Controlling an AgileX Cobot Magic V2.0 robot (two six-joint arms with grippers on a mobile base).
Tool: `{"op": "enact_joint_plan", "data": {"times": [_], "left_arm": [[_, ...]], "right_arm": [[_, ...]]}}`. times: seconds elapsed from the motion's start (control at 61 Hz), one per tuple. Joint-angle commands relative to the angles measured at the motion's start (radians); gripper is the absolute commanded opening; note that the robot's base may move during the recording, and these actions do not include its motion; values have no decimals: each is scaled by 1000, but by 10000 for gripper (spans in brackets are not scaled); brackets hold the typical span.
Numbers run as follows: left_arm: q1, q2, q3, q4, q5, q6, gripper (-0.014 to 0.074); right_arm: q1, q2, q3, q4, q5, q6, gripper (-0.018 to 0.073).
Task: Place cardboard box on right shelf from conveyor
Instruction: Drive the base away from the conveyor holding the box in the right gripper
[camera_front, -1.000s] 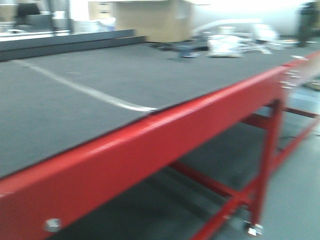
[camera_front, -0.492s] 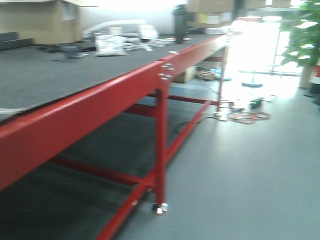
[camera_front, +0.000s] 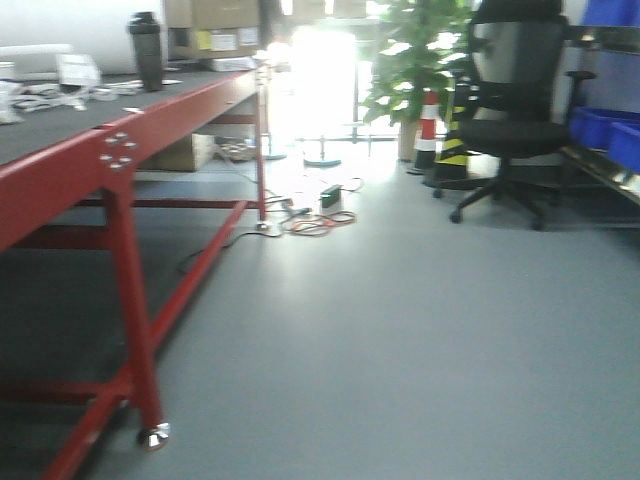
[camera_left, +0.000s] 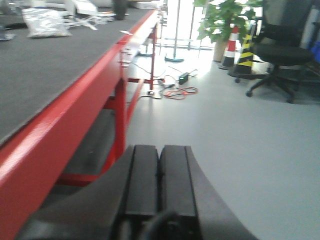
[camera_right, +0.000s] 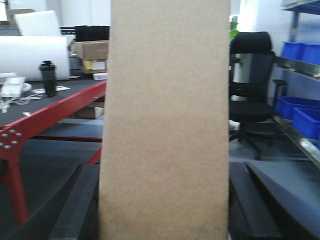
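- Left pincer (camera_left: 159, 187): black fingers (camera_left: 142, 185) pressed flat together, seen low in the left wrist view, beside the table.
- Red-framed table (camera_front: 60, 175): far left of the front view, with a dark grey mat top, riveted corner joint and a castor foot on the floor.
- Clear plastic bag (camera_left: 45, 22): lying on the table top towards its far end, among loose white items too blurred to identify.
- Dark shaker bottle (camera_front: 147, 50): standing upright on the table top, near the far end.
- Labelled brown cartons (camera_front: 215, 25): stacked behind the bottle, at the end of the table.
- Orange and black cables (camera_front: 315, 220): coiled on the grey floor (camera_front: 380, 340), just beyond the table's far leg.
- Potted plant (camera_front: 415, 60): centre background, beside a bright doorway.
- Striped traffic cone (camera_front: 428, 130): standing at the foot of the plant.
- Black office chair (camera_front: 515, 110): right of the cone, on castors.
- Cardboard box (camera_right: 165, 125): plain tan, upright, filling the middle of the right wrist view; held off the floor, left of the steel rack and apart from it.
- Right pincer (camera_right: 160, 200): pinching the cardboard box, one dark finger (camera_right: 75, 205) on each side face.
- Steel rack (camera_right: 300, 64): far right, shiny beam, carrying blue bins (camera_right: 305, 120).
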Motion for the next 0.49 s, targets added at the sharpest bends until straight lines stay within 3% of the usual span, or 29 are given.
{"op": "enact_joint_plan", "data": {"times": [0.0, 0.475], "left_arm": [[-1, -5, 6, -6, -85, 0, -116], [-1, -5, 6, -6, -85, 0, -116]], "right_arm": [[-7, 9, -27, -1, -104, 0, 69], [-7, 9, -27, -1, -104, 0, 69]]}}
